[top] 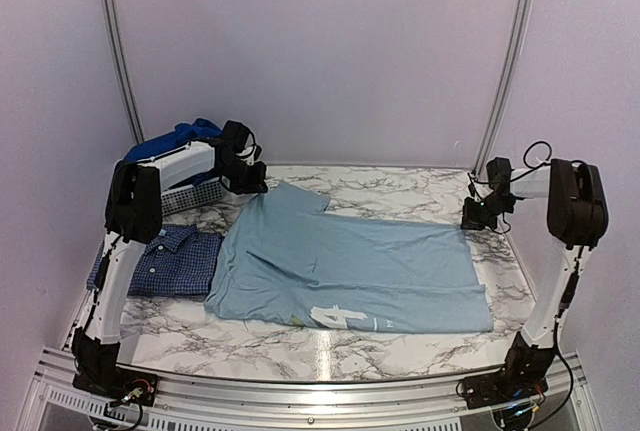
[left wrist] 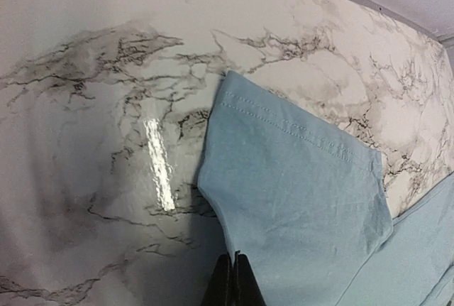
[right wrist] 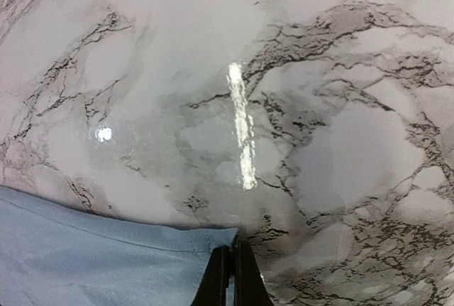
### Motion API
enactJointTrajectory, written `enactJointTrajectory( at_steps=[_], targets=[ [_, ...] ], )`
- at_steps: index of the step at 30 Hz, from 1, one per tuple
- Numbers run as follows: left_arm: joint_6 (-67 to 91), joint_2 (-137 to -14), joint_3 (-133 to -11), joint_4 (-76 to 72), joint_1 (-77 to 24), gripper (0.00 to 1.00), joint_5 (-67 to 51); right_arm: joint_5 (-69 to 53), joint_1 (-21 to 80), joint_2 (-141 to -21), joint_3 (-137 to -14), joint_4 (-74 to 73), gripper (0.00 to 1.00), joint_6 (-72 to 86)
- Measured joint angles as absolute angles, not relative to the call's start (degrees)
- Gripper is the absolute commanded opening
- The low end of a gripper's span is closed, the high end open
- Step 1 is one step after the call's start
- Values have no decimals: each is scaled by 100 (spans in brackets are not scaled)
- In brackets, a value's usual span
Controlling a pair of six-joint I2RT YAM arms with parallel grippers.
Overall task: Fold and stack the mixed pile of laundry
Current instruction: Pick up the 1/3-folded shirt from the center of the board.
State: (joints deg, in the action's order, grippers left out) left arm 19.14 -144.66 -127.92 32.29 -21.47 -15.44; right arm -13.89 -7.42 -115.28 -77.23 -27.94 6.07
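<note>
The pale blue T-shirt [top: 350, 271] with white print lies spread on the marble table. My left gripper [top: 252, 183] is shut on its far left edge near the sleeve; the left wrist view shows the fabric [left wrist: 298, 199] pinched between the closed fingertips [left wrist: 247, 281]. My right gripper [top: 478, 213] is shut on the shirt's far right corner, seen in the right wrist view [right wrist: 177, 256] at the fingertips [right wrist: 245, 277]. A folded navy small-check shirt [top: 165, 261] lies at the left. Royal blue clothes [top: 175, 139] sit in the basket behind the left arm.
A white slatted basket [top: 190, 193] stands at the back left, partly hidden by the left arm. Bare marble table [top: 400, 186] lies beyond the T-shirt. Walls enclose the table on three sides.
</note>
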Motion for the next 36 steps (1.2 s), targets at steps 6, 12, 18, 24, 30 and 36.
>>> enactJointTrajectory(
  at_steps=[6, 12, 18, 24, 30, 36],
  targets=[
    [1769, -14199, -12460, 3124, -2091, 0, -1658, -1549, -742, -11395, -7806, -2877, 0, 709],
    [1446, -13485, -11568, 2956, -2178, 0, -1695, -1662, -742, -10704, -7518, -2895, 0, 744],
    [1079, -12477, -10508, 2582, -2346, 0, -1664, -1664, -742, -9841, -6995, -2963, 0, 753],
    [674, -11736, -9577, 2274, -2552, 0, -1542, -1664, -742, -9244, -6407, -3131, 0, 845],
    [451, -10991, -8318, 2058, -2698, 0, -1494, -1627, -742, -8674, -5778, -3378, 0, 991],
    [429, -10405, -6984, 1737, -2829, 0, -1470, -1546, -742, -8438, -5022, -3433, 0, 1205]
  ],
)
